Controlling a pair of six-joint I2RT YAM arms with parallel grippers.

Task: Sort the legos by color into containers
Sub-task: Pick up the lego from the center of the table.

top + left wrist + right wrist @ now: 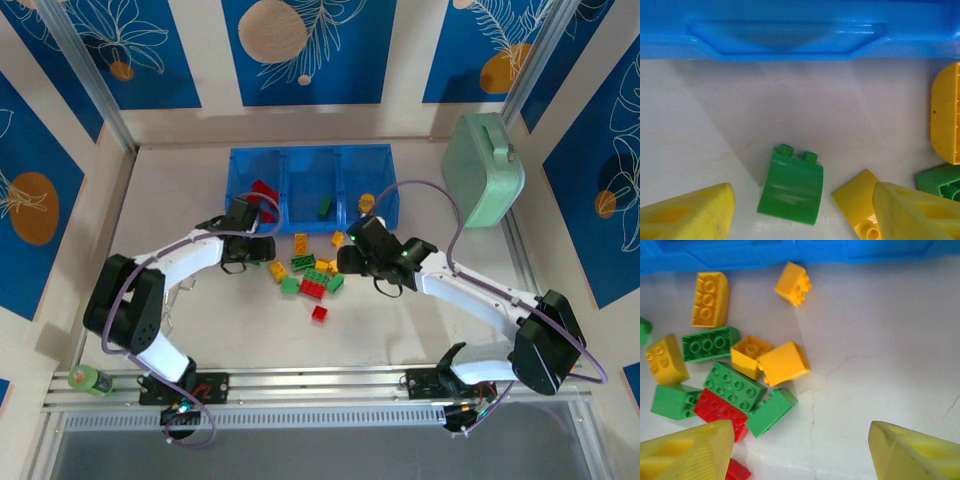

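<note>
"Legos [305, 275]: where do they lie?"

"Most sit in a loose heap on the tabletop [170, 200], just in front of the blue tray [310, 152] and between the two arms. One red brick [319, 313] lies apart from the heap, nearer the arm bases. Inside the tray, red bricks [262, 190] are in the left compartment, a green one [325, 207] in the middle and a yellow-orange one [367, 202] in the right."

"How does the left pincer [803, 192] stand?"

"Its yellow fingers [690, 212] are parted and grip nothing. A green two-stud brick [790, 185] lies on the tabletop between them, touching neither, with the tray's wall beyond it. A yellow brick [857, 192] is partly hidden behind the right-hand finger."

"And the right pincer [801, 425]?"

"Parted too, and empty, over bare tabletop. The heap lies to the left in its wrist view: green, yellow and red bricks bunched close. The nearest red one [720, 410] does not touch the left finger."

"Anything else there?"

"A mint-green case [483, 168] stands to the right of the tray, well apart from the bricks."
</note>
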